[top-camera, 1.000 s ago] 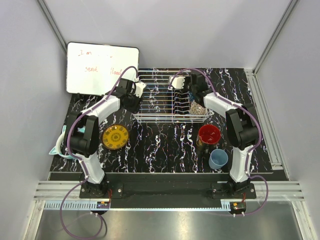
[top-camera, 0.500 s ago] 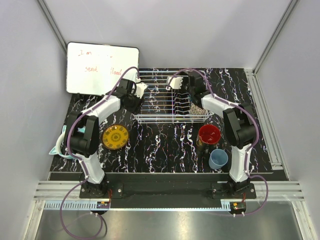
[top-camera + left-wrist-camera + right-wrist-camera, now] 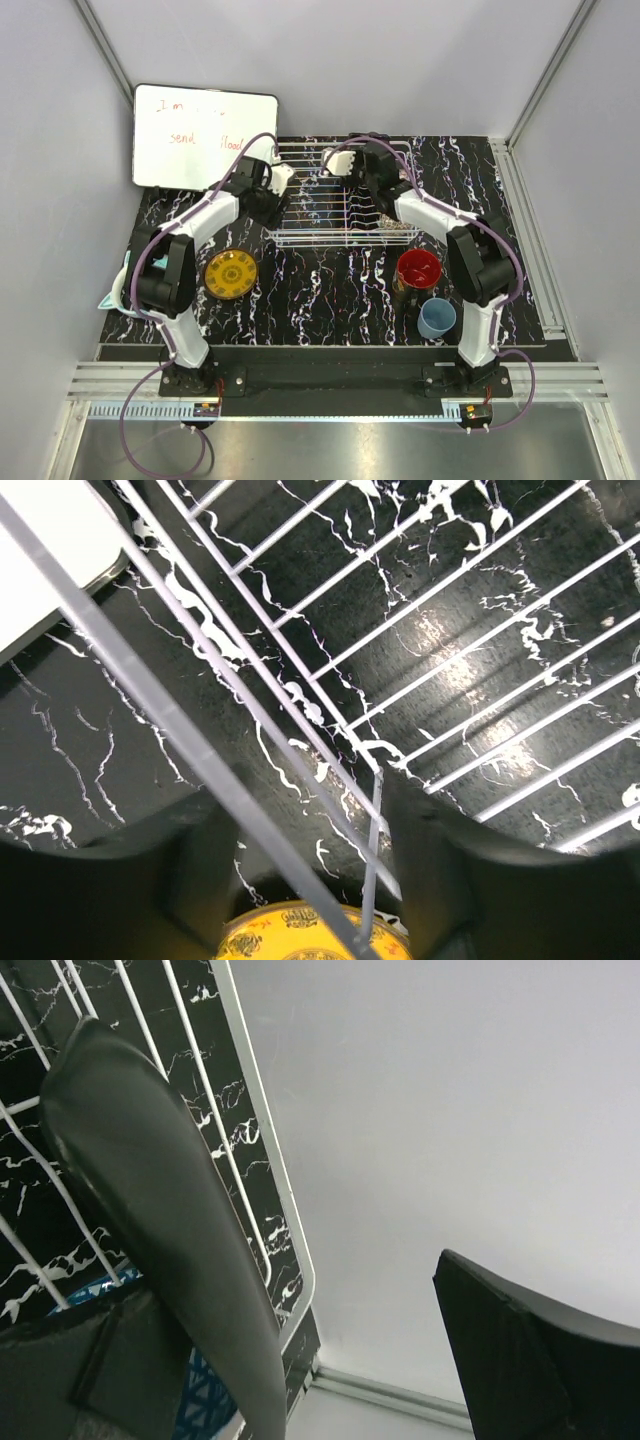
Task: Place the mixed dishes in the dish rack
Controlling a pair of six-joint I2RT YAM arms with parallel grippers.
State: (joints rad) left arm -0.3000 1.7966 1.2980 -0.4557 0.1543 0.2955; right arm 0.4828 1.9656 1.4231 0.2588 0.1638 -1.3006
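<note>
The white wire dish rack (image 3: pixel 300 240) stands at the back middle of the table. My left gripper (image 3: pixel 272 203) is at its left end, open, its fingers (image 3: pixel 470 880) standing either side of the rack's end wires (image 3: pixel 300 695) without pinching them. The yellow round plate (image 3: pixel 231 273) lies flat on the table in front of it and shows below the jaws (image 3: pixel 310 935). My right gripper (image 3: pixel 352 165) hovers over the rack's back rim (image 3: pixel 290 1250), wide open and empty. A beige patterned bowl (image 3: pixel 394 225) sits in the rack's right end. A blue patterned bowl (image 3: pixel 205 1400) shows under the right gripper.
A black mug with red inside (image 3: pixel 418 270) and a light-blue cup (image 3: pixel 437 318) stand on the table at front right. A whiteboard (image 3: pixel 205 135) leans at the back left. Teal headphones (image 3: pixel 118 285) lie at the table's left edge.
The right gripper has opened wide and swung left along the rack's back, away from the beige bowl. The left gripper's jaws have widened at the rack's left end.
</note>
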